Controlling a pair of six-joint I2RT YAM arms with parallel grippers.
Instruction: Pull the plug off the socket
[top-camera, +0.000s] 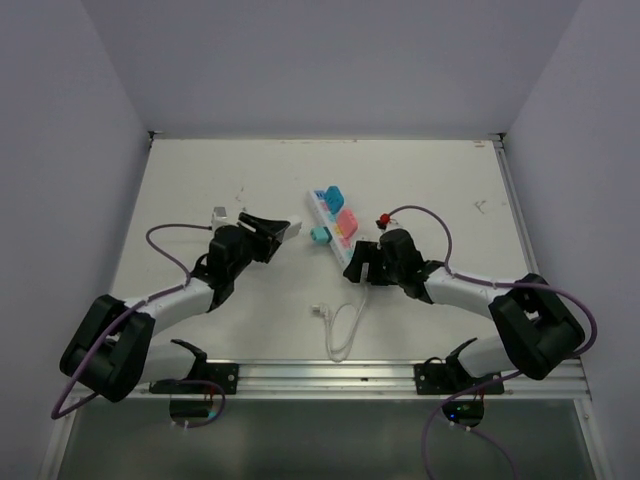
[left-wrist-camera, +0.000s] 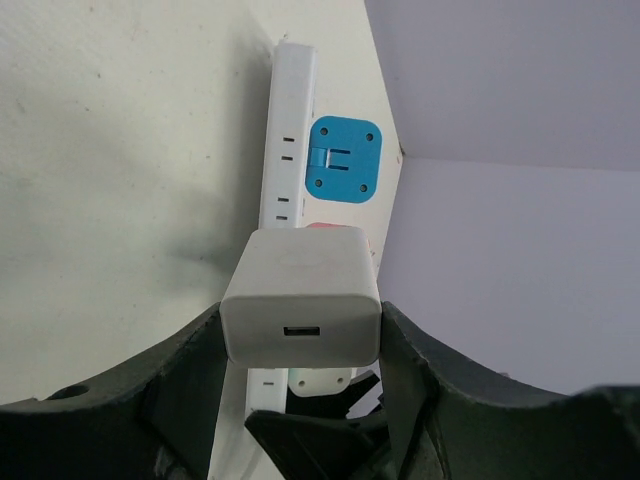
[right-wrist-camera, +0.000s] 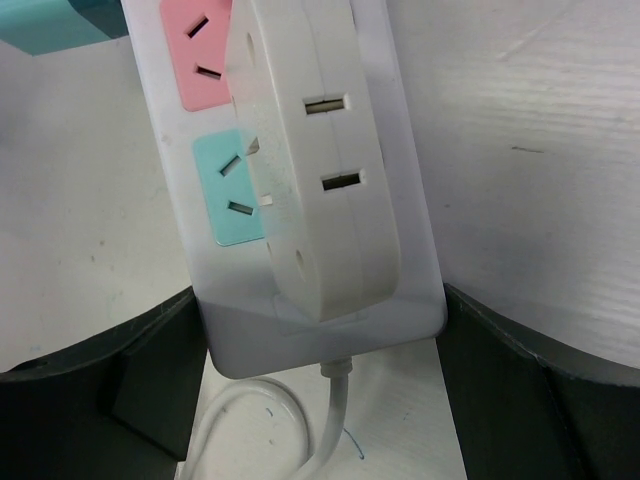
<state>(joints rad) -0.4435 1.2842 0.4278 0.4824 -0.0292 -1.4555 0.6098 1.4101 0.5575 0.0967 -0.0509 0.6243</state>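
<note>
Left pincer (left-wrist-camera: 300, 330) clamps plug (left-wrist-camera: 300, 285), socket (left-wrist-camera: 290, 130) partly hidden

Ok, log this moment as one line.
left tool: shut on white plug | right tool: clamping power strip at cord end | plug seating: not visible

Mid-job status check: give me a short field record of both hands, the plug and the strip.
left hand: shut on the white plug, in front of the socket
plug seating: prongs hidden; cannot tell if they are out
right hand: fingers flank the socket's cord end, apparently clamping it
cord: loose loop toward the arm bases
nearby: teal block beside the socket
</note>
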